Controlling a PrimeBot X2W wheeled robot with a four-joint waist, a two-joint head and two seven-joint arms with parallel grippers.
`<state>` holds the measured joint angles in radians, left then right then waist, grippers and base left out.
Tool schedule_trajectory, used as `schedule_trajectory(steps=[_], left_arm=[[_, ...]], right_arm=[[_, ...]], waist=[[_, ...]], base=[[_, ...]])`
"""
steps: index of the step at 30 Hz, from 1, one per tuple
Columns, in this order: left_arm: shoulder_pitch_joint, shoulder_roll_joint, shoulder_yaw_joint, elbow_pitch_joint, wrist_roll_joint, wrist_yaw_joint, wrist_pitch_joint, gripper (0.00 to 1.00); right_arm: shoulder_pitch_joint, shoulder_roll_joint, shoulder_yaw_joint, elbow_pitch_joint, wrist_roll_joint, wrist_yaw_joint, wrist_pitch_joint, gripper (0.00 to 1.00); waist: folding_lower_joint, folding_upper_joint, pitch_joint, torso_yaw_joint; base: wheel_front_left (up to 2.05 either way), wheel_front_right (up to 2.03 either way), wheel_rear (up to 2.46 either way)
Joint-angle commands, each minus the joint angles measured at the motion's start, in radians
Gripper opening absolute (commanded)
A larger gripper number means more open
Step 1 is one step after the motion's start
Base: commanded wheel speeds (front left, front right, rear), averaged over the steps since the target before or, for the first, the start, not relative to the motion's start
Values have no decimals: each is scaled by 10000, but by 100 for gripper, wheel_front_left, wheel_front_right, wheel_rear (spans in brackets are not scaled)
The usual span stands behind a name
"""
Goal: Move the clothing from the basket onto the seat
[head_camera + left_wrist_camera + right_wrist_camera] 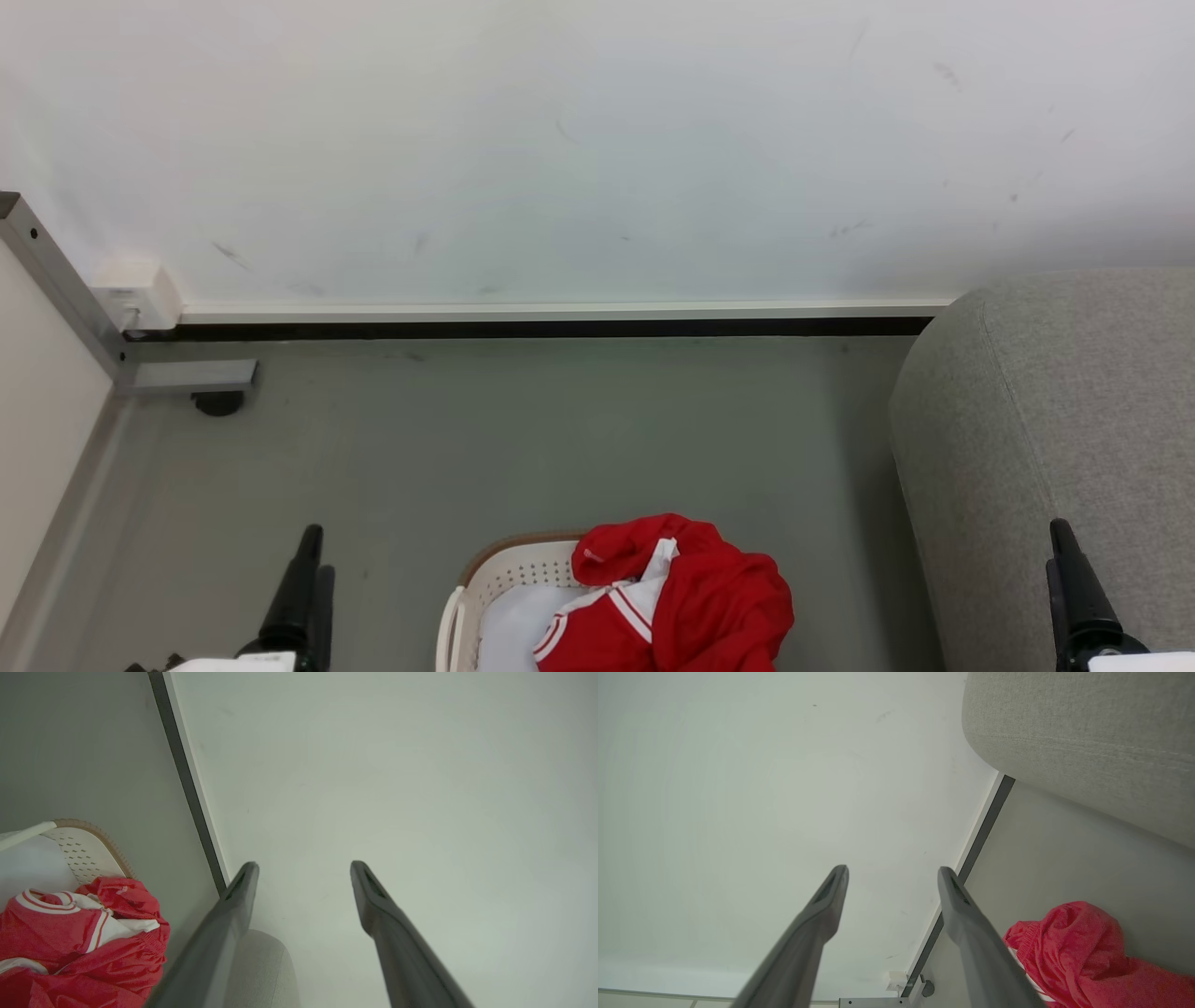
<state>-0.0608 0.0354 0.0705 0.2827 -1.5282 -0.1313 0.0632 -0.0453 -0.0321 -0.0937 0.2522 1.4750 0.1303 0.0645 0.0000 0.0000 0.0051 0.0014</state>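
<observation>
Your left hand (304, 865) and right hand (893, 871) are hanging with fingers (224, 924) spread apart, gripping and touching nothing, and pointing at the white wall (597, 140). The clothing (691, 597) is lying heaped in the basket (509, 569) on the floor (523, 439) between them, spilling over its side toward the seat (1055, 420) at your right. The head view's lower edge is cutting off basket and heap, so separate garments are proving hard to distinguish.

The clothing (691, 597) lies in the basket (509, 569) on the floor (523, 439); the seat (1055, 420) stands to its right, the wall (597, 140) far behind.
</observation>
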Motion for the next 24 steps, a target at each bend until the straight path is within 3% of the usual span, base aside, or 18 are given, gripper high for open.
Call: schedule_trajectory(steps=[1, 6, 24], left_arm=[[-168, 68, -75, -231, 548, 42, -145, 100], [-166, 77, -225, -432, 1849, 200, -372, 100], [9, 104, -911, -891, 5323, 708, -1059, 100]], right_arm=[[-56, -85, 70, -336, -753, 1, -159, 100], [39, -99, 181, -561, -2047, 1, -384, 100], [283, -160, 510, -813, -5074, 2, -1069, 100]], waist=[[0, 0, 9, 3], [0, 0, 32, 7], [0, 0, 89, 28]], base=[[0, 0, 0], [0, 0, 0], [0, 0, 0]])
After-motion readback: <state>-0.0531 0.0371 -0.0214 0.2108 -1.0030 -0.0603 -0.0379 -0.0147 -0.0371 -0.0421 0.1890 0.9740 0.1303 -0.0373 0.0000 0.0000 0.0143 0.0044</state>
